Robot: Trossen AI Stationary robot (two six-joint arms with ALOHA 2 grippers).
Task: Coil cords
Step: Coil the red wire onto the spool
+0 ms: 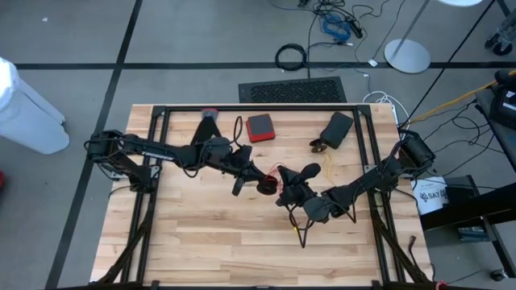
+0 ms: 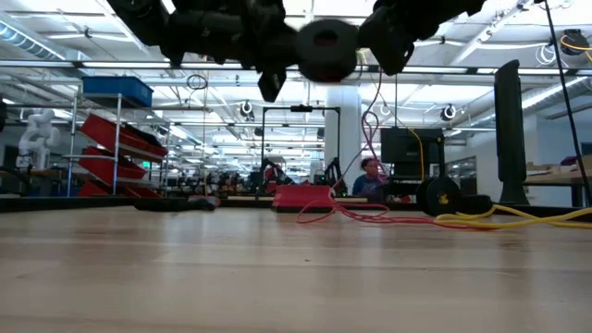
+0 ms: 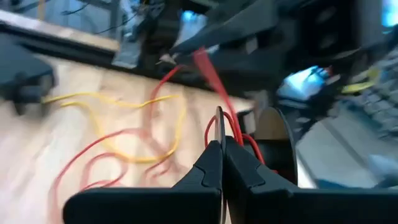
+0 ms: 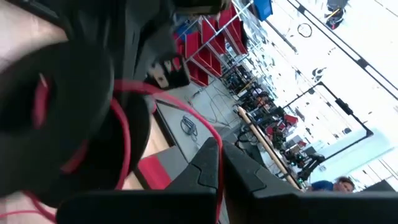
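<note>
A black spool (image 2: 326,48) with red cord wound on it hangs high over the middle of the table, between both grippers. My left gripper (image 1: 256,179) is shut on it. My right gripper (image 1: 284,184) is shut on the red cord (image 2: 375,120), which drops from the spool and lies in loose loops (image 2: 351,213) on the boards. A long yellow cord (image 1: 326,167) lies slack on the table toward the far right, also seen in the low view (image 2: 518,219) and the left wrist view (image 3: 124,102). My left gripper pinches the thin rim of one spool flange (image 3: 219,123) between its two fingers, coming nearly level from the table's left. The spool is lifted clear of the table, with red turns (image 3: 239,134) between this flange and the other (image 3: 273,140). My right gripper pinches the red cord (image 4: 208,134) between its fingers, a short way from the spool (image 4: 62,112). It comes about level from the table's right. The strand runs in a curve from the spool to the fingers.
At the table's far side lie a red box (image 1: 260,126), a black box (image 1: 337,129), a small dark reel (image 2: 439,196) and a black piece with a red tip (image 1: 208,119). A black frame (image 1: 258,107) borders the table. Bare boards (image 1: 226,242) stretch along the near side.
</note>
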